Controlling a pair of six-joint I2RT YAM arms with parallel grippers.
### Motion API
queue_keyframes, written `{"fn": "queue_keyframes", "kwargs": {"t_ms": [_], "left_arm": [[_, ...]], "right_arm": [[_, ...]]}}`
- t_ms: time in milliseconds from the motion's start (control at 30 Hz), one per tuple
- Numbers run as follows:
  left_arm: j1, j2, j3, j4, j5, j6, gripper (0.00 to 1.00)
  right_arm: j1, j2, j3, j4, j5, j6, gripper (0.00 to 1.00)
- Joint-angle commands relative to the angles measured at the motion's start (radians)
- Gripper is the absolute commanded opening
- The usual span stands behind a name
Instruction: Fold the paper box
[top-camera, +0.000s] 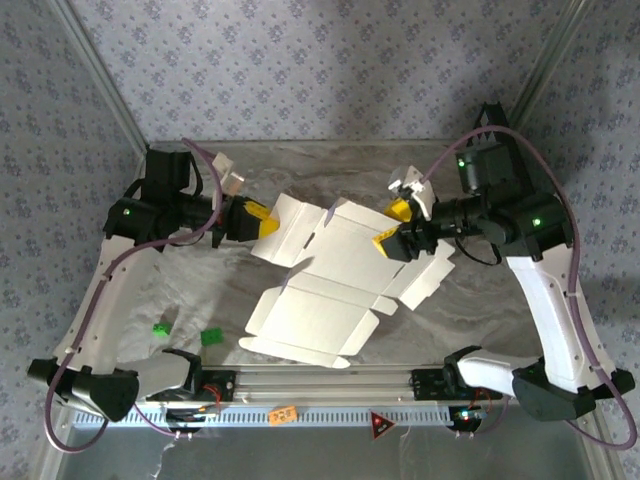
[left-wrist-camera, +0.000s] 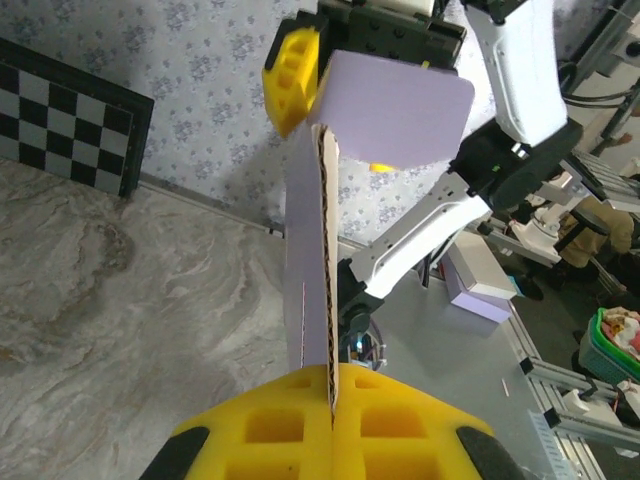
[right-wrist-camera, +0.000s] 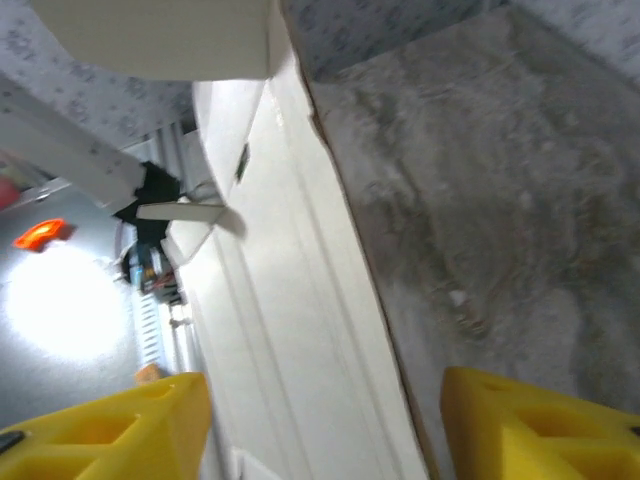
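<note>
The paper box (top-camera: 330, 275) is a flat flapped cut-out sheet, cream-white side up, held tilted above the marble table (top-camera: 500, 300). My left gripper (top-camera: 256, 220) is shut on the sheet's left flap. In the left wrist view its yellow fingers (left-wrist-camera: 400, 430) pinch the card edge (left-wrist-camera: 326, 300), whose lavender face (left-wrist-camera: 400, 110) shows beyond. My right gripper (top-camera: 392, 228) is at the sheet's right side and stands open. Seen from the right wrist, its gripper (right-wrist-camera: 330, 435) has the white sheet (right-wrist-camera: 290, 330) lying between the spread yellow fingers (right-wrist-camera: 530, 420) without being pinched.
Two small green blocks (top-camera: 160, 328) (top-camera: 211, 337) lie on the table near the left arm's base. A checkerboard panel (left-wrist-camera: 70, 125) leans against the right wall. A small lavender box (left-wrist-camera: 480, 290) sits beyond the table's rail.
</note>
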Motion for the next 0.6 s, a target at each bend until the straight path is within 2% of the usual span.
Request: {"fn": "queue_keyframes", "kwargs": {"t_ms": [0,200,400,567], "left_arm": [[-0.007,-0.023,0.024,-0.030,0.067,0.067,0.06],[-0.017,-0.028,-0.006,-0.082,0.048,0.137,0.07],[-0.050,-0.026,-0.020,-0.164,-0.021,0.219,0.09],[-0.067,-0.025,-0.022,-0.188,-0.039,0.241,0.09]], "right_arm": [[0.048,0.022,0.013,-0.116,0.020,-0.024,0.57],[0.097,0.040,0.001,-0.126,0.029,0.004,0.43],[0.123,0.062,0.028,-0.160,0.024,-0.004,0.40],[0.143,0.096,0.059,-0.200,0.025,-0.020,0.32]]}}
